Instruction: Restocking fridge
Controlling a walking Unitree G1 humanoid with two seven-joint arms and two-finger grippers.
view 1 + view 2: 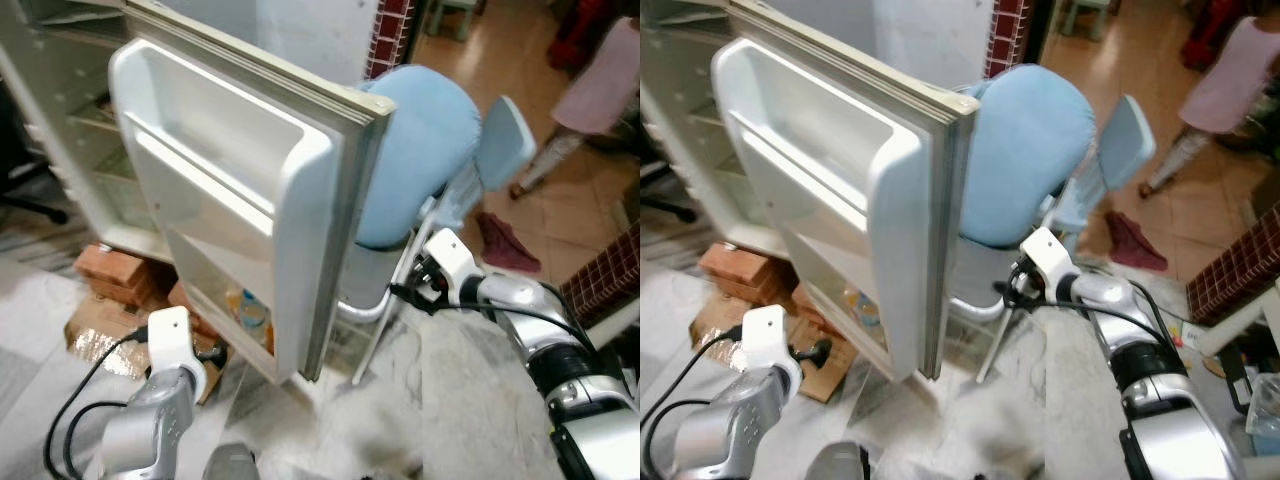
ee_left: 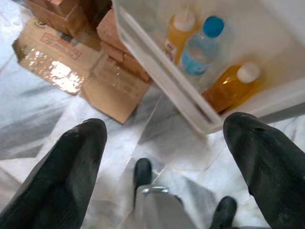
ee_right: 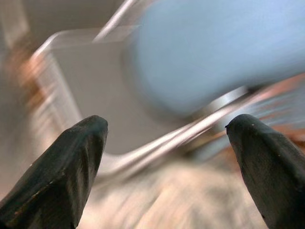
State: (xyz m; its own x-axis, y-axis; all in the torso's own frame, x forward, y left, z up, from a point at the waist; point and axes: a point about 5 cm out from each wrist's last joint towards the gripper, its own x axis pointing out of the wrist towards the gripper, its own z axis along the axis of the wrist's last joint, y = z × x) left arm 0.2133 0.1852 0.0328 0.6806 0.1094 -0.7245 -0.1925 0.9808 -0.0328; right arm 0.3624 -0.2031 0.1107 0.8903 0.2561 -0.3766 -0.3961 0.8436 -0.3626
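The white fridge door point(image 1: 250, 170) stands open in front of me, its inner shelves facing me. Its lowest door shelf point(image 2: 162, 86) holds a clear water bottle with a blue cap point(image 2: 202, 47), a yellow bottle point(image 2: 178, 31) and an orange juice bottle point(image 2: 228, 86). My left gripper point(image 2: 167, 124) is open and holds nothing, low above the floor just in front of that shelf. My right gripper point(image 3: 169, 121) is open too, beyond the door's edge, facing the blue chair; its view is blurred. The fridge interior point(image 1: 90, 120) shows behind the door.
A light blue padded chair point(image 1: 415, 140) on a metal frame stands right behind the door. Bricks point(image 1: 110, 270) and flattened cardboard point(image 1: 100, 340) lie under the fridge. A red cloth point(image 1: 505, 245) lies on the floor; a person point(image 1: 600, 80) stands far right. A brick-patterned wall point(image 1: 610, 270) borders my right.
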